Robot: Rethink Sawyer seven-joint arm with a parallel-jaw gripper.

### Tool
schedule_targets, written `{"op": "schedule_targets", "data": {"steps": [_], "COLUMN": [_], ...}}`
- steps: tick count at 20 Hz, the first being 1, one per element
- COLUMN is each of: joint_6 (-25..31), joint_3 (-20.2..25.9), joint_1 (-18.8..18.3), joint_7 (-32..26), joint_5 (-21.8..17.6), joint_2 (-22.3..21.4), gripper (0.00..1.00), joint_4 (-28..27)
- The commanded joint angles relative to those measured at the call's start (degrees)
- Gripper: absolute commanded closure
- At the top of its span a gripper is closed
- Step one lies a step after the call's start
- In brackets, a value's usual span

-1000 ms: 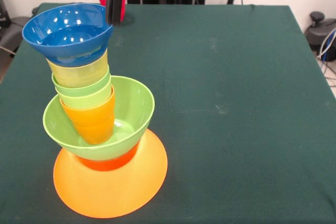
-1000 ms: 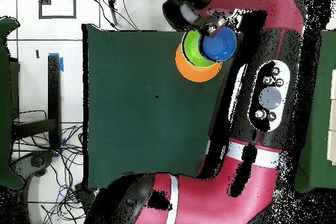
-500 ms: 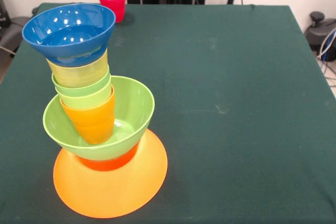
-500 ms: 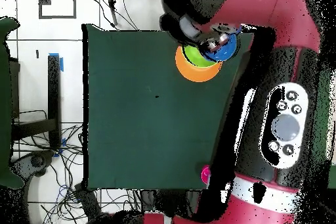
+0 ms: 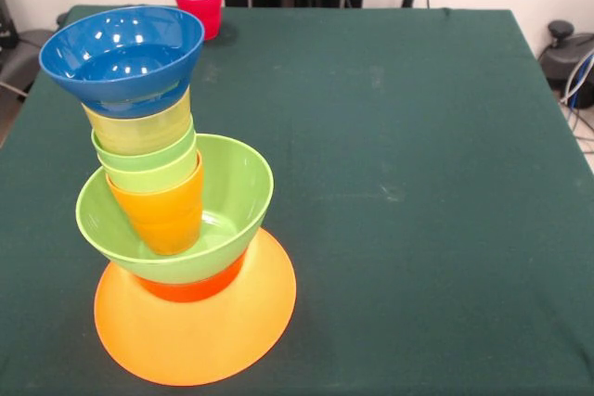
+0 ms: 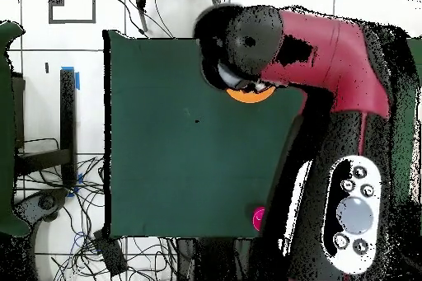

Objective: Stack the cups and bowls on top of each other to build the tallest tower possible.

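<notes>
**Orange base, blue top: tower stands with the arm overhead**

Orange is what you see at the bottom of the tower: the very large orange bowl lies rim-down on the green counter, near its front left corner in the front view. A small orange-red bowl sits on it, and the lime green bowl rests upright on that. Inside the green bowl you have an orange cup, then a lime green cup, a darker green cup and a yellow cup, each nested in the one below. The blue bowl caps the stack, and the whole upper column tilts toward the picture's left.

The red cup stands upright by itself at the far left of the counter, well apart from the tower; from overhead you see it at the counter's near edge beside the arm.

You cannot see the gripper in either view, so you cannot tell whether its fingers are spread or pressed together. From overhead, the red and black arm reaches across the tower's corner and covers most of the stack, leaving only a sliver of the orange bowl showing below its black joint. The front view shows nothing of the arm.
</notes>
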Motion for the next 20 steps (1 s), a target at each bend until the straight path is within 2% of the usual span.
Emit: {"op": "schedule_targets", "data": {"steps": [1,15,20], "joint_6": [-12.53,-30.22,-34.98], "joint_3": [-0.10,-2.11,-3.35], "joint_1": [1.91,2.17,2.80], "joint_7": [5.48,6.32,6.85], "joint_5": [0.20,0.36,-0.32], "joint_2": [-0.94,-0.87,-0.26], "gripper": [0.00,0.00,0.00], "joint_4": [20.71,35.48,39.28]}}
